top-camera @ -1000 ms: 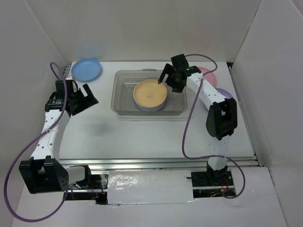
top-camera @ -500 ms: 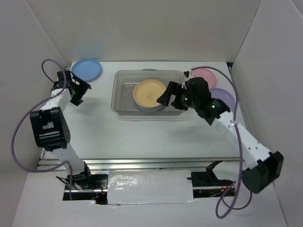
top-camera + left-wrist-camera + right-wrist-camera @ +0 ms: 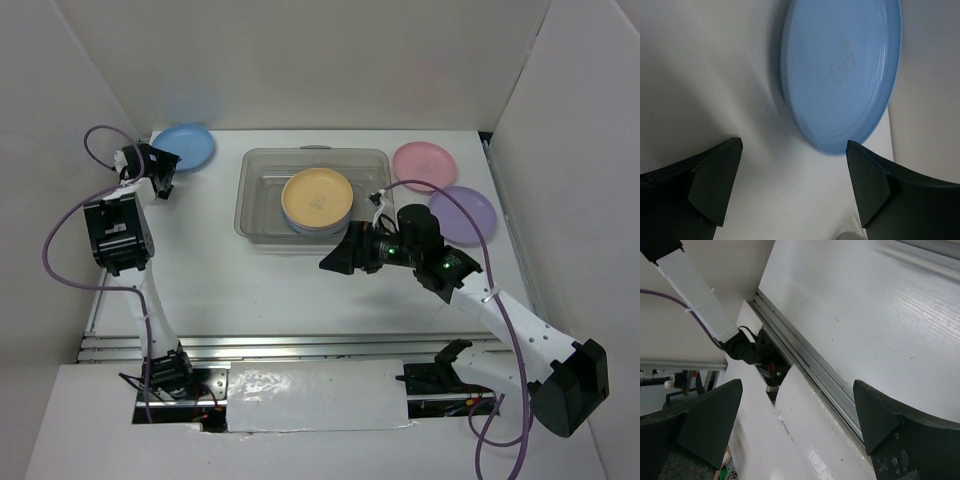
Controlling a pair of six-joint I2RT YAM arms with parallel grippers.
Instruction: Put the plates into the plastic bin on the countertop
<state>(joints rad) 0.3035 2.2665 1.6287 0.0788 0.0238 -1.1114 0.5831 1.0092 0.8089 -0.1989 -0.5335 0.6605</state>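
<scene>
The blue plate [image 3: 185,146] lies at the far left of the countertop [image 3: 250,290]. My left gripper [image 3: 161,174] is open and empty just short of it; in the left wrist view the blue plate [image 3: 842,70] lies just beyond my open gripper [image 3: 792,187]. The plastic bin [image 3: 310,153] holds a stack topped by the orange-yellow plate [image 3: 317,198]. The pink plate [image 3: 424,164] and a purple plate [image 3: 462,214] lie right of the bin. My right gripper [image 3: 338,260] is open and empty, above the countertop in front of the bin. The other plates are hidden or out of view.
White walls close in the left, back and right. A metal rail [image 3: 300,345] runs along the near edge; the right wrist view shows that rail [image 3: 810,370] and the left arm's base [image 3: 747,350] between the open gripper [image 3: 797,432].
My right arm drew back from the bin toward the front left, empty, leaving the orange-yellow plate in the bin. My left gripper moved to the far left, up to the blue plate.
</scene>
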